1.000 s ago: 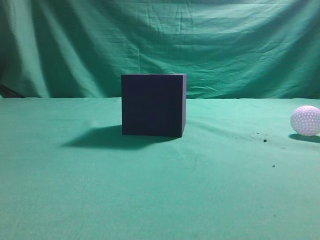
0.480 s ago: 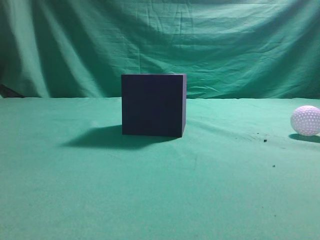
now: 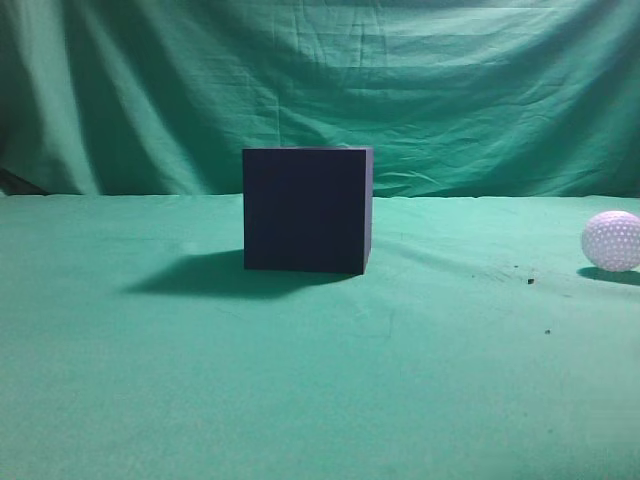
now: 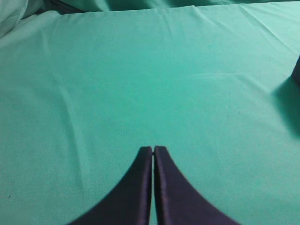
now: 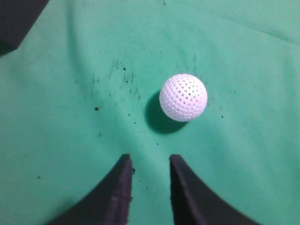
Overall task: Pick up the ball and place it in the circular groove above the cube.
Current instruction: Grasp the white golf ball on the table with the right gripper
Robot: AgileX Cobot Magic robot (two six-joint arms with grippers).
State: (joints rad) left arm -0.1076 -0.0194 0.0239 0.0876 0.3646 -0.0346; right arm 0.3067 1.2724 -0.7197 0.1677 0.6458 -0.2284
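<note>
The ball [image 5: 183,97] is seen lying on the green surface [image 3: 320,380] ahead of the right hand [image 5: 150,161] and offset to its right, untouched. That hand's fingers are parted narrowly and hold nothing. The left hand [image 4: 153,149] is pressed closed, empty, over bare cloth. The right arm is judged the nearer. In the exterior view the ball sits far right, well apart from the cube [image 3: 306,210]; neither hand appears there. The cube's groove is not visible.
</note>
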